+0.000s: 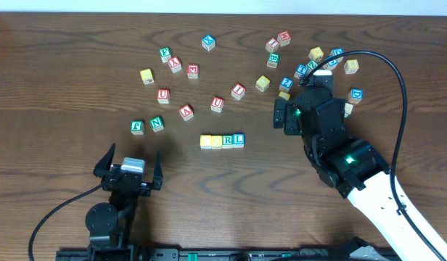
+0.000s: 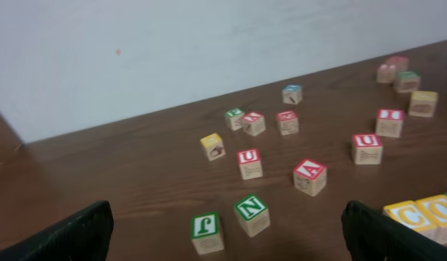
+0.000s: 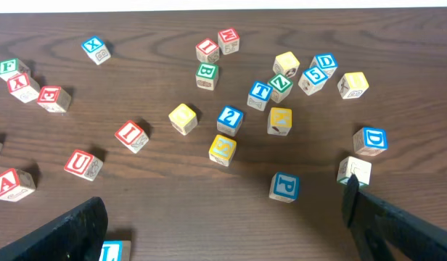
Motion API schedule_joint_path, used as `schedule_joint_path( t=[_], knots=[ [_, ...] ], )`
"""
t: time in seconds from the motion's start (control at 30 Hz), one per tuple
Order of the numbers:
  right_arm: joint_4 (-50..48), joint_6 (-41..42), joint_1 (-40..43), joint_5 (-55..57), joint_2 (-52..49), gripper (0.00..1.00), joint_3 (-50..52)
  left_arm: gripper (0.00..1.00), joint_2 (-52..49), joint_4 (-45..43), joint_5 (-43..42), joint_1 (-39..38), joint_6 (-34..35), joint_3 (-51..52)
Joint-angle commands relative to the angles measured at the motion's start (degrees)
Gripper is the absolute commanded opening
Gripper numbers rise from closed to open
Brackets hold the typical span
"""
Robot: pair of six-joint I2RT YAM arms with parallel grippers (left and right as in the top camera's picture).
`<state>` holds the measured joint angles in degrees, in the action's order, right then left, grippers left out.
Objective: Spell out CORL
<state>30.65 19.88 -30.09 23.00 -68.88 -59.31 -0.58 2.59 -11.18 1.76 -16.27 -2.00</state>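
A row of four blocks lies at the table's middle: yellow C [image 1: 206, 141], yellow O [image 1: 217, 141], green R [image 1: 228, 140] and blue L [image 1: 239, 139], touching side by side. The C [image 2: 408, 214] and O [image 2: 434, 210] show at the right edge of the left wrist view. The L [image 3: 115, 251] shows at the bottom left of the right wrist view. My left gripper [image 1: 130, 165] [image 2: 225, 217] is open and empty, near the front left. My right gripper [image 1: 310, 109] [image 3: 223, 206] is open and empty, to the right of the row.
Loose letter blocks lie scattered behind the row: green J [image 1: 137, 127] and N [image 1: 157, 123], red A [image 1: 186, 112], red U [image 1: 218, 104], blue P [image 3: 285, 186], blue D [image 3: 370, 140]. A dense cluster [image 1: 316, 54] sits at the back right.
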Motion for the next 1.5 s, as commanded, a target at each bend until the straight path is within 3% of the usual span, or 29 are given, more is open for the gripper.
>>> schedule_joint_path(
  t=[0.0, 0.17, 1.47],
  knots=[
    [0.07, -0.66, 0.09, 1.03, 0.28, 0.99, -0.98, 0.99, 0.52, 1.49, 5.03, -0.17, 4.52, 1.77],
    [0.07, -0.66, 0.09, 1.03, 0.28, 0.99, -0.98, 0.99, 0.52, 1.49, 5.86, -0.17, 7.85, 1.77],
    [0.07, -0.68, 0.09, 1.03, 0.28, 0.99, -0.98, 0.99, 0.35, 1.22, 5.81, -0.17, 7.82, 1.77]
  ],
)
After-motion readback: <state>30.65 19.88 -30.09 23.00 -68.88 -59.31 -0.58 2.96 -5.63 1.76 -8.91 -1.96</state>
